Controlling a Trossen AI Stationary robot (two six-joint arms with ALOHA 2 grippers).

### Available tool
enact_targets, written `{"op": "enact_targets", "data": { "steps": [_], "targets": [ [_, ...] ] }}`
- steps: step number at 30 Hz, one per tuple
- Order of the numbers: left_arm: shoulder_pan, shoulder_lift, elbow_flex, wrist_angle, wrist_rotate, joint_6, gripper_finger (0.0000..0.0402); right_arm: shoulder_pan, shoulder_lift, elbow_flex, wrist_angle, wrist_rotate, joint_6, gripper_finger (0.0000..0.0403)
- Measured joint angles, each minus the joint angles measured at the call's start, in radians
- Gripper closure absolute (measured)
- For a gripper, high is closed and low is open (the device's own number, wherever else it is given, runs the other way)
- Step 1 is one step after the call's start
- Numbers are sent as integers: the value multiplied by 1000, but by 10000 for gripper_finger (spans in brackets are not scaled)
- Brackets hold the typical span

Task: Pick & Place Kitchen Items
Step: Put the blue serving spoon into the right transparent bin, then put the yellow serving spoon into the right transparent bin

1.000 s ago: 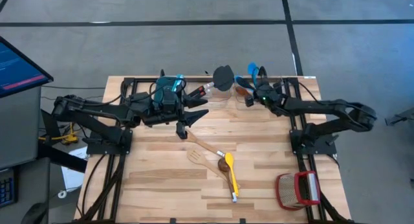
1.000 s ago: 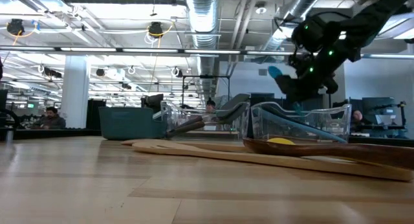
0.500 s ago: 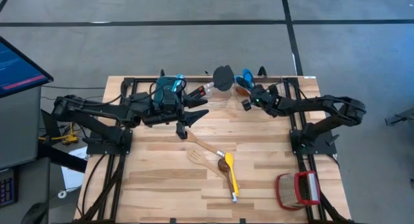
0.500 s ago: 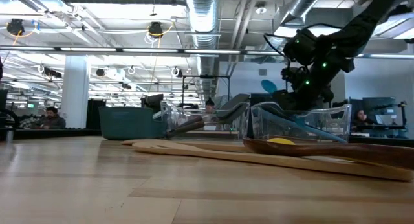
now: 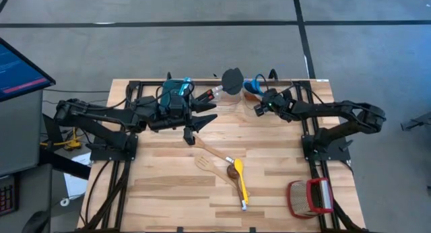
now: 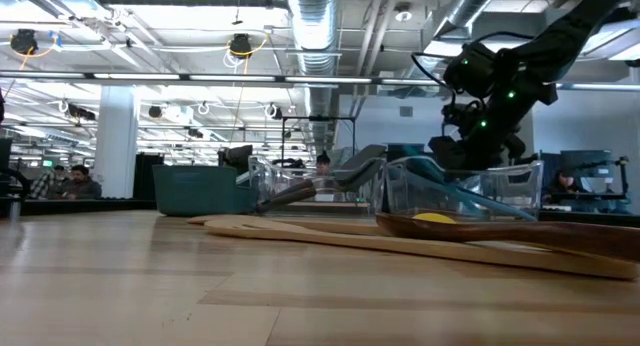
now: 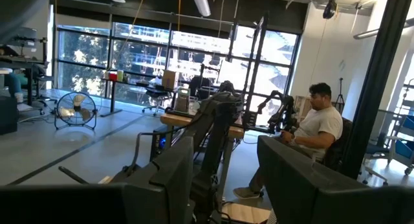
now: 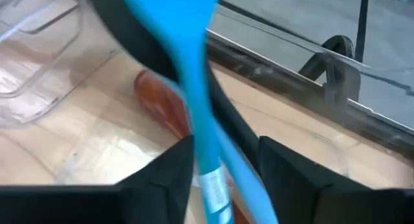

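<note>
Wooden desk [image 5: 168, 192] seen from above, with a red-and-tan woven basket [image 5: 310, 196] at its near right corner and a teal bin [image 5: 176, 86] at the back left, partly under the left arm. Left gripper [image 5: 195, 125] parked just in front of that bin, fingers apart and empty, pointing out into the room. Right gripper [image 8: 226, 146] at the back edge over a clear container [image 6: 460, 186], fingers spread wider than the handle between them, so apparently letting go rather than gripping. Step in hand, as judged: dropping the blue silicone spoon [image 8: 187, 68] into the clear container, beside a black spatula [image 5: 232, 79] that stands up from the neighbouring clear container. Next move likely calls for a straight lift clear of the handle without dragging it out, then a reach toward mid-desk. Left to collect there: two wooden spoons [image 5: 215, 152] and a slotted wooden turner lying crossed, and a yellow silicone spoon [image 5: 240, 182] overlapping them, blue-tipped at its near end. Blue spoon itself smooth, slim-handled, broad at the bowl, leaning on the container's contents, a brown wooden piece beneath it.
</note>
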Motion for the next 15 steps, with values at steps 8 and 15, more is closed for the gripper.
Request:
{"op": "enact_targets", "data": {
  "steps": [8,15],
  "targets": [
    [0,0,0,0,0,0,243,1,-50,-2,-20,-8,-10,186],
    [0,0,0,0,0,0,243,1,-177,-2,-23,-27,-37,192]
  ]
}}
